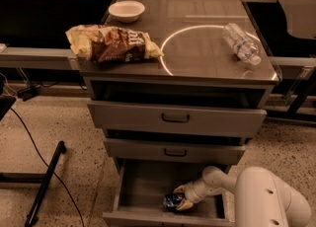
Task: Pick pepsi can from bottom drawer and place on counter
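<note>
Gripper [180,197] low in bottom drawer [143,184], jaws still closing around pepsi can [171,201] lying near drawer front: verify grip holds, raise slowly, keep clear of middle drawer [173,151] just above, then carry up to counter [207,48].

High frontal view, looking down on counter [197,58], hand [181,197] in bottom drawer [148,184]
</note>
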Controlling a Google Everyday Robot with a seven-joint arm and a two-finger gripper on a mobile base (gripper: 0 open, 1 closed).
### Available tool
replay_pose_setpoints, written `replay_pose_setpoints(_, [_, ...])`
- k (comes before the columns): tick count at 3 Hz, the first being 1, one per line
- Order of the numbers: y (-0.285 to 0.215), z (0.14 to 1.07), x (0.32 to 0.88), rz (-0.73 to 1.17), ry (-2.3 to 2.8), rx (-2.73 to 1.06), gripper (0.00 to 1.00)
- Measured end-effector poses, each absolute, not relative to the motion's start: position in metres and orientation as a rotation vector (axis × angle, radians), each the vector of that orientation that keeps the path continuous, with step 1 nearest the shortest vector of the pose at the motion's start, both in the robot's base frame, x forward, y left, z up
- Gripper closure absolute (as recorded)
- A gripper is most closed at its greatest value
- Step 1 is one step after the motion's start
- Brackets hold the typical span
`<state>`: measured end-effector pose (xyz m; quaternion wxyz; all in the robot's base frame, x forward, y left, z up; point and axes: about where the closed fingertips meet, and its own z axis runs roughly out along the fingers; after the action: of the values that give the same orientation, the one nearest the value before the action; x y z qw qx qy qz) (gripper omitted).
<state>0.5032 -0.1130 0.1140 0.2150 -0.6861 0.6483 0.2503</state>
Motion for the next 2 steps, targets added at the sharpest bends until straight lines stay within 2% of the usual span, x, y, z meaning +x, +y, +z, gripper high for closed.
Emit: replay_pose_setpoints(2, [-0.113,0.1127,0.5027,0.69,1.809,-1.908,0.58])
